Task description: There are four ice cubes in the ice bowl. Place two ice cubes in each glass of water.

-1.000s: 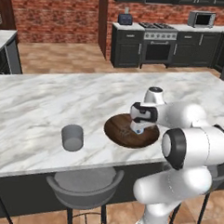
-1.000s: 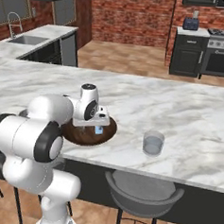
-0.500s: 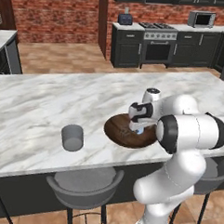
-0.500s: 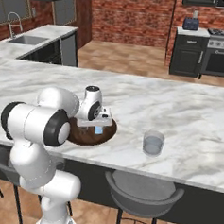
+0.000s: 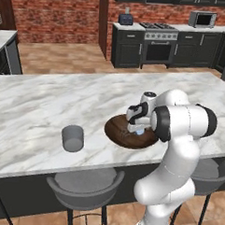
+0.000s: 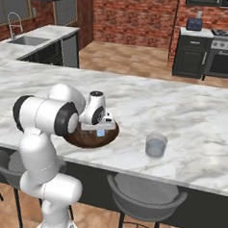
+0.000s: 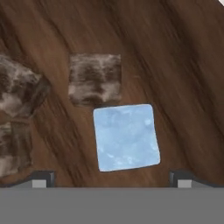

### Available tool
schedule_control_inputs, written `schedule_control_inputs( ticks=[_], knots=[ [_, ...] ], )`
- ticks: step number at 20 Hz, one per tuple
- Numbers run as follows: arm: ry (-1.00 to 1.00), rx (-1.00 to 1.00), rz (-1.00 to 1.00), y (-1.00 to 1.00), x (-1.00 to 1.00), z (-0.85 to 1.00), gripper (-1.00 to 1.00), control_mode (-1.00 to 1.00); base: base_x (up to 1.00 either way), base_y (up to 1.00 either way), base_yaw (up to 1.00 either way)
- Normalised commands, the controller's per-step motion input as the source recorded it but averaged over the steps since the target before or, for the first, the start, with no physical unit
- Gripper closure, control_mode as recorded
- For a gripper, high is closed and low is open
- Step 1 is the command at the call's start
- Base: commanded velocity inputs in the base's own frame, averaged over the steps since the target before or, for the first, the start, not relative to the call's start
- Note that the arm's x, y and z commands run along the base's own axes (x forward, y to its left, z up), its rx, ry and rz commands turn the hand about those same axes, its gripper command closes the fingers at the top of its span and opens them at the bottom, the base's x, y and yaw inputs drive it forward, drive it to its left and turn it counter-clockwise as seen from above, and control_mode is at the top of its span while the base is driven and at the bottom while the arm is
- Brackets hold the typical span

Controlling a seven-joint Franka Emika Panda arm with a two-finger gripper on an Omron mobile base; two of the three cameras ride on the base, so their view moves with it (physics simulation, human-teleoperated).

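Dark wood grain lies under the claw point(image 7: 112, 177), whose two tips stand wide apart with nothing between them, low inside the ice bowl point(image 5: 117, 131). A pale blue ice cube point(image 7: 126, 137) lies on the bowl floor just ahead of the tips. Three more cubes, see-through and brownish, lie beside it point(image 7: 95, 79). Two glasses of water point(image 5: 73, 138) stand on the marble bench point(image 5: 49, 101), well apart from the bowl.

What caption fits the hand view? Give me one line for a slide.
Open gripper poised over a pale blue ice cube on the wooden ice bowl, with three translucent cubes beside it.
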Motion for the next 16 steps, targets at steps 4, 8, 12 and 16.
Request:
schedule_control_inputs(
  ticks=[4, 8, 12, 16],
  knots=[
    [0.00, 0.00, 0.00, -0.07, 0.36, -0.25, -1.00, -1.00, 0.00, 0.00, 0.00],
    [0.00, 0.00, 0.00, -0.05, 0.36, -0.18, -1.00, -1.00, 0.00, 0.00, 0.00],
    [0.00, 0.00, 0.00, -0.01, 0.21, -0.21, -1.00, -1.00, 0.00, 0.00, 0.00],
    [0.03, 0.00, 0.00, -0.01, -0.01, -0.34, 1.00, -1.00, 0.00, 0.00, 0.00]
  ],
)
